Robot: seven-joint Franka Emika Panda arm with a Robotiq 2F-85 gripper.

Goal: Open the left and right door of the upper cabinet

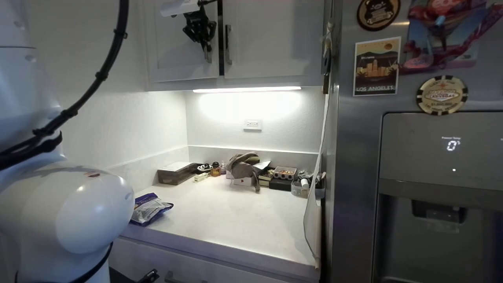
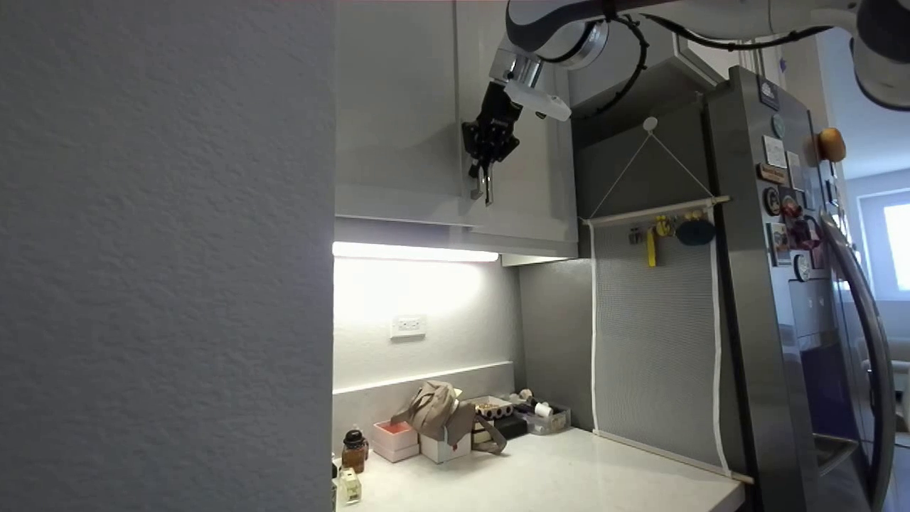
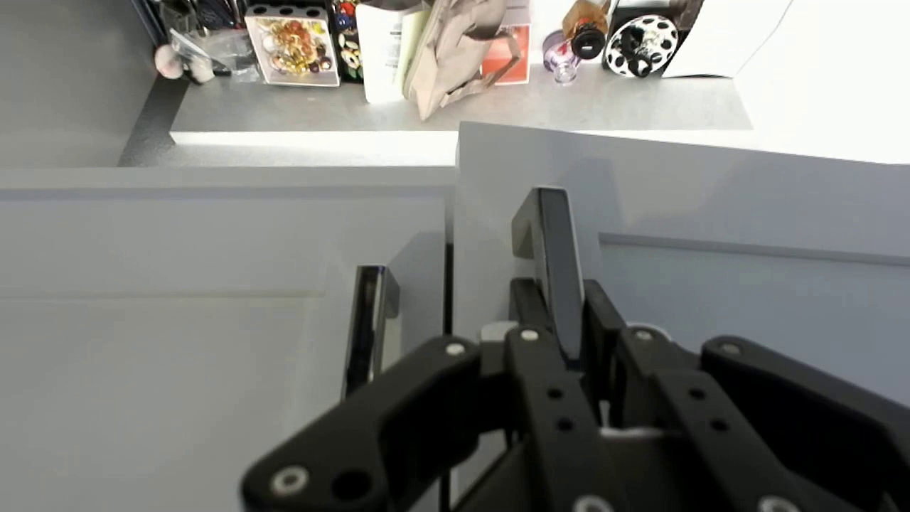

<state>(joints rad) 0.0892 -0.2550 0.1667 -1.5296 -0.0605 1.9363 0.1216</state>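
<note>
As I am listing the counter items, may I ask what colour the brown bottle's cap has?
The cap is black, best seen in the wrist view.

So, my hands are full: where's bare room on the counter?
The counter is bare through its middle and front, between the blue packet and the hanging mesh, in front of the tan bag. The back is crowded, from the brown box to the clear bin.

Home kitchen — fridge w/ magnets & water dispenser, upper cab., lit countertop.
</note>
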